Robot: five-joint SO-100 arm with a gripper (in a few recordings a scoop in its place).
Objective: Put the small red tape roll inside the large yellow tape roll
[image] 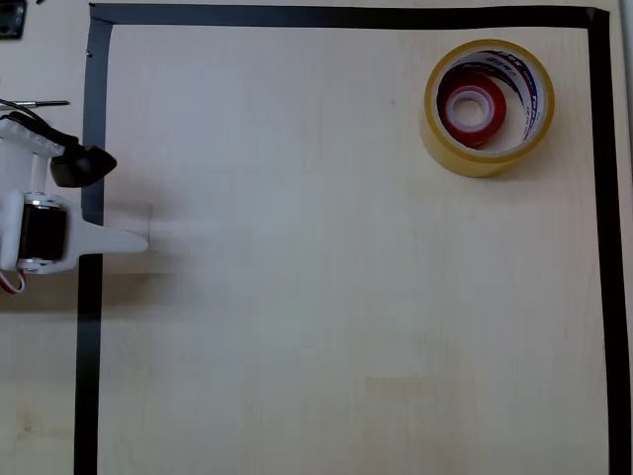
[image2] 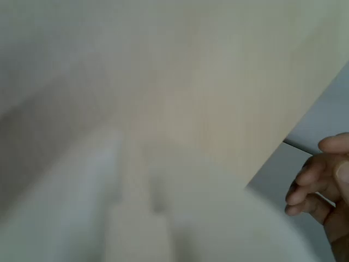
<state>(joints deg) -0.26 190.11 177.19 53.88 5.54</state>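
**Red roll sits in the yellow roll; arm parked far away**

Overhead view: the gripper (image: pixel 124 240) rests at nine o'clock over the black tape border (image: pixel 91 327), holding nothing; it is fully shut. At two o'clock, the small red tape roll (image: pixel 473 107) lies flat inside the large yellow tape roll (image: pixel 489 107), so the task looks done.

Wrist view: only blurred pale shapes are near, and at four o'clock a person's hand (image2: pixel 322 185) beyond the table edge (image2: pixel 283 136).

You see a pale, matt wood-grain worktop (image: pixel 326 297) edged with matt black tape strips (image: pixel 89 327). The large yellow tape roll (image: pixel 487 148) looks like translucent glossy plastic film over a white printed core, and the small red tape roll (image: pixel 473 107) shines glossy red. The claw (image: pixel 124 240) looks like smooth white plastic.
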